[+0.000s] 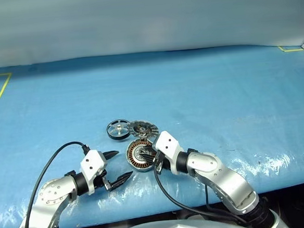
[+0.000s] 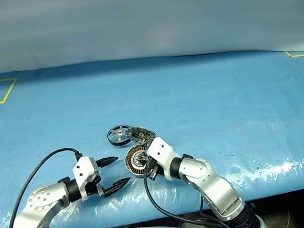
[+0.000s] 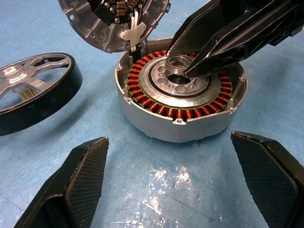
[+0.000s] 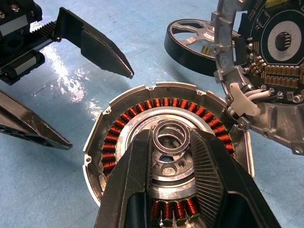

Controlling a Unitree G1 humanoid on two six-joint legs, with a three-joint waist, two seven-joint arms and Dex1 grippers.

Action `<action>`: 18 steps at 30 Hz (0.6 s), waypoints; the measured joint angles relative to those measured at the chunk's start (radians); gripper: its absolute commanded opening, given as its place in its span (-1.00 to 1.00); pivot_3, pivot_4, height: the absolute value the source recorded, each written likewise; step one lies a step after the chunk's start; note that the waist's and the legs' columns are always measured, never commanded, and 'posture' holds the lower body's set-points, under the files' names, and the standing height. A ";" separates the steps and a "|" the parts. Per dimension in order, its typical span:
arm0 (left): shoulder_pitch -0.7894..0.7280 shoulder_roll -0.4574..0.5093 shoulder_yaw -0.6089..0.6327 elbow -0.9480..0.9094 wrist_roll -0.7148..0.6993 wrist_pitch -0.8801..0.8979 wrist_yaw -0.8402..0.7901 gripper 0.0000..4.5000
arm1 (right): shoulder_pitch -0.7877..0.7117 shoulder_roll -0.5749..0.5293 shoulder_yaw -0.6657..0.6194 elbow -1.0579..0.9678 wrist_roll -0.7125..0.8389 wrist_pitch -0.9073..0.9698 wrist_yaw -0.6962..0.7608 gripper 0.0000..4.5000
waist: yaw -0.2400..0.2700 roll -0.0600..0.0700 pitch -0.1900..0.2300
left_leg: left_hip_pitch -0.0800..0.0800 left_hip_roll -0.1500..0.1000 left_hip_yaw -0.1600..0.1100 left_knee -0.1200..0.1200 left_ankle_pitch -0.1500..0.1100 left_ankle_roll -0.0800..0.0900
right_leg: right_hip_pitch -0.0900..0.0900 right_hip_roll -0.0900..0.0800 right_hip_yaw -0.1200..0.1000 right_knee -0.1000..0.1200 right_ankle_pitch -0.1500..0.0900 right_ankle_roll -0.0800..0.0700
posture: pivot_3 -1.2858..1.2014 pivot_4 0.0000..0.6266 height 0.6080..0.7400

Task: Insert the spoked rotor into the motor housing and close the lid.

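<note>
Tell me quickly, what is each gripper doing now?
Left gripper: open, holding nothing.
Right gripper: closed on a small silver ring over the motor housing.

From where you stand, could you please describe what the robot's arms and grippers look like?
Both arms are silver-grey metal links with round joint caps, black bands at the wrists and white wrist housings. A black cable loops along each arm. The left gripper and right gripper each carry two black, tapered fingers with finely textured faces.

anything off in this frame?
One oddity: the right hand pinches a small silver ring over the motor housing centre, while the spoked rotor lies uninserted beside it. The lid leans tilted against the housing's edge.
</note>
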 measured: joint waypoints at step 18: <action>-0.008 -0.001 -0.002 0.000 0.006 0.001 0.028 1.00 | 0.000 0.003 0.003 0.020 0.007 -0.002 0.008 -0.44 | 0.000 0.000 0.000 | 0.000 0.000 0.000 0.000 0.000 0.000 | 0.000 0.000 0.000 0.000 0.000 0.000 | 0.03 -0.52 1.00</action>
